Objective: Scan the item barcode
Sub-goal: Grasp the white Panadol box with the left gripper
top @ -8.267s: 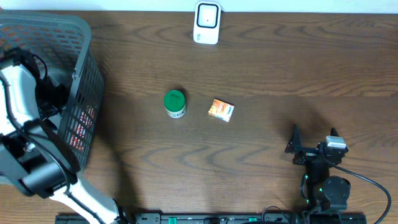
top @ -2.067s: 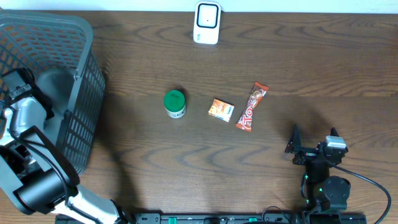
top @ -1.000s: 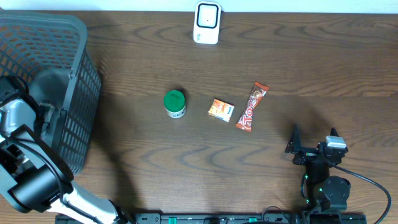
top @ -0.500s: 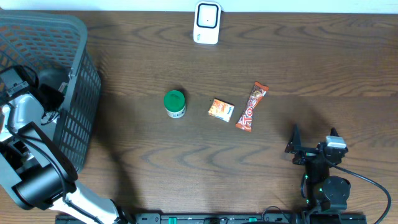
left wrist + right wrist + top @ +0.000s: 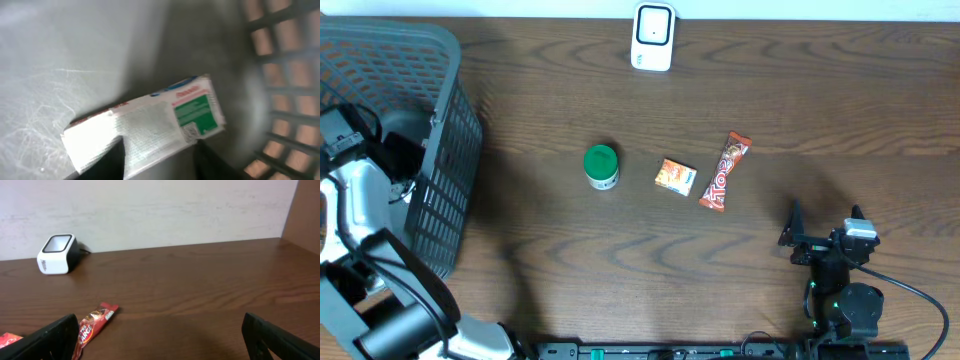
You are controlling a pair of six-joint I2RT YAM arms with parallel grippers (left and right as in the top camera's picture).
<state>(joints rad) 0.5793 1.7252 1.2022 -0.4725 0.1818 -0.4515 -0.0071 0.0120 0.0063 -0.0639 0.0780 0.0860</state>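
Note:
In the left wrist view a white packet (image 5: 145,132) with a green label lies slantwise on the grey floor of the basket (image 5: 60,60). My left gripper (image 5: 160,162) is down inside the basket (image 5: 445,190), fingers apart on either side of the packet's near edge; the picture is blurred. The left finger overlaps the packet and bare floor shows beside the right finger. The white scanner (image 5: 653,37) stands at the table's far edge. My right gripper (image 5: 823,222) rests open near the front right, nothing between its fingers (image 5: 50,340).
A green-lidded can (image 5: 601,167), a small orange box (image 5: 676,177) and a red candy bar (image 5: 724,172) lie mid-table. The scanner (image 5: 56,254) and candy bar (image 5: 92,325) also show in the right wrist view. The basket's mesh wall (image 5: 285,90) stands close on the right.
The left gripper's fingers have drawn closer together inside the basket and the arm has shifted a little. The candy bar appeared on the table several seconds ago. The right arm is still.

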